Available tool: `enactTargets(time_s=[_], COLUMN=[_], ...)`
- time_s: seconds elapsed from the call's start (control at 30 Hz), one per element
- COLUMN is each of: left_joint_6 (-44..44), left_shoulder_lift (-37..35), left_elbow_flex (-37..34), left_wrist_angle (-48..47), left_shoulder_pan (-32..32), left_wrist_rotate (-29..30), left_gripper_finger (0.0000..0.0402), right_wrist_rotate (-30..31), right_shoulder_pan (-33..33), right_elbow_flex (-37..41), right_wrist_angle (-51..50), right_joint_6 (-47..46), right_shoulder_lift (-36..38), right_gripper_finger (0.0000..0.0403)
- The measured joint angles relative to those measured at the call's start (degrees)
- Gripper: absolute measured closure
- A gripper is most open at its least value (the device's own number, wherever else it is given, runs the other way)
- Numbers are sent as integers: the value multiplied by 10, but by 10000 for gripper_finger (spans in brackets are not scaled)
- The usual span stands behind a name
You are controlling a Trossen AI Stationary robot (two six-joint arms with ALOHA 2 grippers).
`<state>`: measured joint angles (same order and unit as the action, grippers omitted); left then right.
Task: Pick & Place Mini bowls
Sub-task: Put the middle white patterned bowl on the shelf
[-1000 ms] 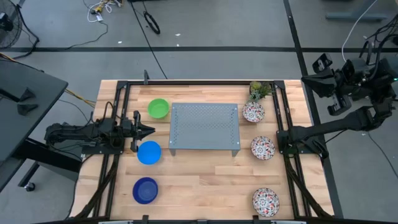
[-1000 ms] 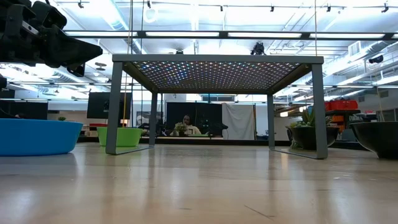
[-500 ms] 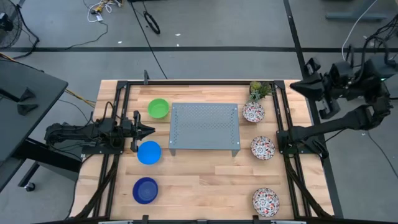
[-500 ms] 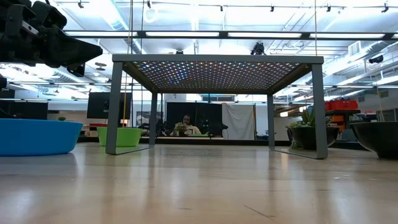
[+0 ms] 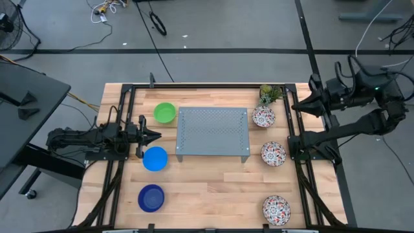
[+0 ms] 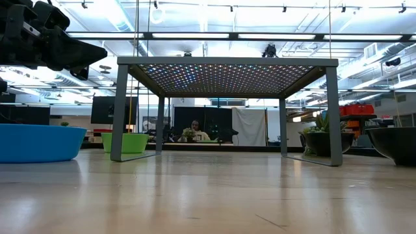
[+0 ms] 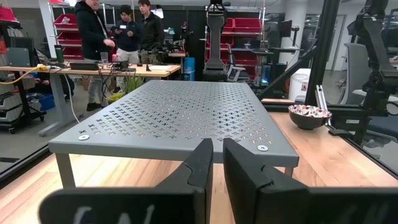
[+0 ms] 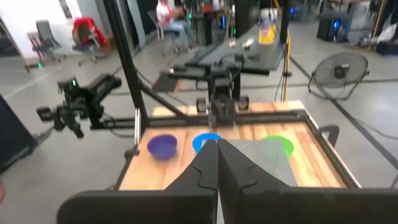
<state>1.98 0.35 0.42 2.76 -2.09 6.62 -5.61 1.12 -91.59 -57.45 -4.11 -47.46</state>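
Observation:
Three plain mini bowls stand on their bases along the table's left: green (image 5: 164,112), light blue (image 5: 154,158) and dark blue (image 5: 151,198). Down the right side stand three white patterned ones (image 5: 263,117), (image 5: 273,154), (image 5: 276,209). My left gripper (image 5: 155,135) is level between the green and light blue bowls. It points at the grey stand (image 5: 213,134), and its fingers (image 7: 217,155) are a narrow gap apart with nothing between them. My right gripper (image 5: 294,107) is shut and raised over the table's right rail, beside the far patterned bowl. It touches nothing.
The grey perforated stand (image 7: 180,118) fills the table's middle on its legs. A small potted plant (image 5: 270,94) stands at the far right corner. Black rails (image 5: 303,149) run along both sides of the table. Bare wood lies between the stand and the near edge.
My right gripper has tipped from pointing upward to slightly below level. It has come down and swung toward the table's right rail. It stays shut. No bowl has moved.

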Motion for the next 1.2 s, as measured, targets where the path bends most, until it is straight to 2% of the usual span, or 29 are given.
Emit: enactTargets(time_s=[0.27,0.63,0.83,1.2], left_joint_6=[0,0,0,0], left_shoulder_lift=[0,0,0,0], left_elbow_flex=[0,0,0,0], left_wrist_angle=[0,0,0,0], left_shoulder_pan=[0,0,0,0], left_wrist_rotate=[0,0,0,0], left_gripper_finger=[358,358,358,358], right_wrist_rotate=[0,9,46,66], right_shoulder_pan=[0,0,0,0], right_elbow_flex=[0,0,0,0], right_wrist_angle=[-44,-54,-61,-158], right_joint_6=[1,8,24,52], right_shoulder_lift=[-7,-45,-74,-101], right_gripper_finger=[403,403,403,403])
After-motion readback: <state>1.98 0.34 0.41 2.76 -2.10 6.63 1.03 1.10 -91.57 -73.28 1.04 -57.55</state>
